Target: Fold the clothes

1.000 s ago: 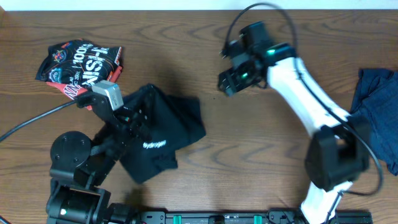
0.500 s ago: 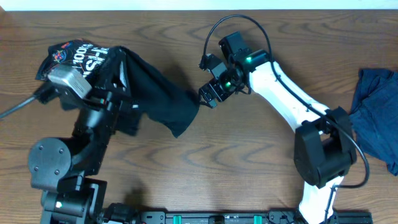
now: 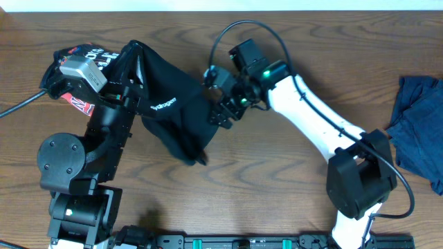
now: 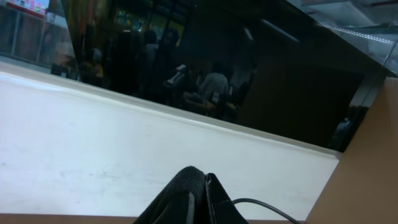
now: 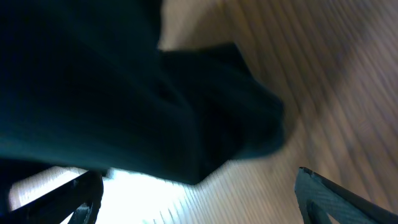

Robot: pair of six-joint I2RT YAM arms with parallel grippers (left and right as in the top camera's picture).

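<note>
Over the wooden table (image 3: 277,200), raised left fingers (image 4: 188,194) pinch the black shirt (image 3: 173,111); outstretched right fingers (image 5: 326,193) gape.

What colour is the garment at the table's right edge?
The garment is dark blue, seen best in the overhead view.

Left arm sits on its base at about 7 o'clock and rises steeply, with the wrist lifted high and leaning toward 11 o'clock. The left gripper (image 3: 131,54) is up there too, pinched fully shut on the black shirt (image 3: 173,111). In the left wrist view the fingers themselves can't really be made out, just the pinch point low in the frame.

Right arm is the opposite: long and stretched. From its base at 5 o'clock the white forearm runs diagonally toward 12, then the wrist bends back toward 9. The right gripper (image 3: 216,97) has its jaws spread wide, with nothing between the fingertips (image 5: 81,196).
</note>
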